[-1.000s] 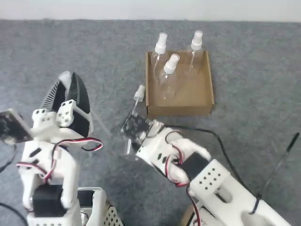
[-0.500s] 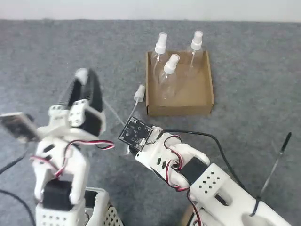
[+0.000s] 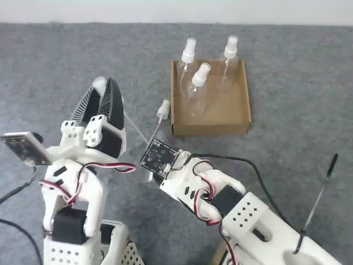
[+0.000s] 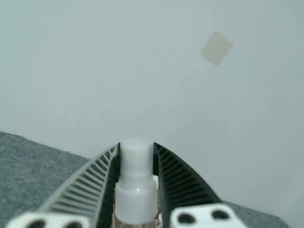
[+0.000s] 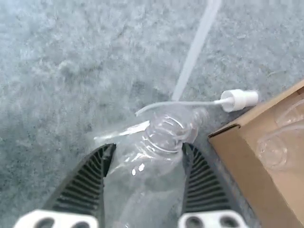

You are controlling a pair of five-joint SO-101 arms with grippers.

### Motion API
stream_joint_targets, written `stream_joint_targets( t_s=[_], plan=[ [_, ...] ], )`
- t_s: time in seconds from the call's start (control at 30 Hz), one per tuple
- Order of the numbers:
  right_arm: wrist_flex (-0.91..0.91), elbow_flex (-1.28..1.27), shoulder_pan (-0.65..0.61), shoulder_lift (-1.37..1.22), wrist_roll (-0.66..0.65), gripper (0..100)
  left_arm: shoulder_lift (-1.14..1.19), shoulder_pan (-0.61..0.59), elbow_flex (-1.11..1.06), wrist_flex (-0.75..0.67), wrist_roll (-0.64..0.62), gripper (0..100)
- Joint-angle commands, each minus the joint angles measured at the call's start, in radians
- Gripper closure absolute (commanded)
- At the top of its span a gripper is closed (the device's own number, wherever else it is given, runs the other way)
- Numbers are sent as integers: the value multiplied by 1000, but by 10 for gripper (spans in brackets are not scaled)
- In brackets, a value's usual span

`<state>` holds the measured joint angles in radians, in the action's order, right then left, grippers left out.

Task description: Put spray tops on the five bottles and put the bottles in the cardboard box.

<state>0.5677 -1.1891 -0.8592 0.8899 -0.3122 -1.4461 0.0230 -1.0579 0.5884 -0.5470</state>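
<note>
Step in hand, as judged: thread the dip tube into the open bottle, then seat the spray top

The left gripper [image 3: 103, 88] has its fingers pinched on a white spray top [image 4: 137, 180], held above the table to the left of the cardboard box [image 3: 220, 128]; its dip tube [image 5: 192, 52] slants down toward the right gripper [image 5: 148, 147], whose fingers clamp the body of a clear uncapped bottle [image 5: 142, 180] near the box's front left corner; the tube tip sits close to the bottle neck [image 5: 164, 133] but not inside it

- Line the tube up with the neck before advancing; the tube looks thin and likely to flex
- Hold the bottle firmly without crushing it
- Steer clear of the loose spray top [image 5: 240, 99] lying just beside the box
</note>
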Motion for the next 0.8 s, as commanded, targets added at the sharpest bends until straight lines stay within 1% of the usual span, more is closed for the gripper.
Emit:
stream_joint_targets(
  t_s=[0.0, 0.07, 0.23, 0.4, 0.6, 0.77],
  plan=[
    [-24, 14, -13, 58, 6, 993, 95, -2, 16, -64, 6, 990],
    [-24, 14, -27, 58, 8, 993, 153, -3, 16, -89, 6, 990],
    [-24, 12, -35, 58, 5, 993, 219, -9, 24, -83, 6, 990],
    [-24, 12, -35, 58, 6, 993, 192, -3, 27, 25, 6, 989],
    [-24, 12, -35, 58, 6, 993, 146, -2, 22, 97, 8, 989],
    [-24, 12, -35, 58, 8, 993, 135, -21, 73, 54, 17, 989]
  ],
)
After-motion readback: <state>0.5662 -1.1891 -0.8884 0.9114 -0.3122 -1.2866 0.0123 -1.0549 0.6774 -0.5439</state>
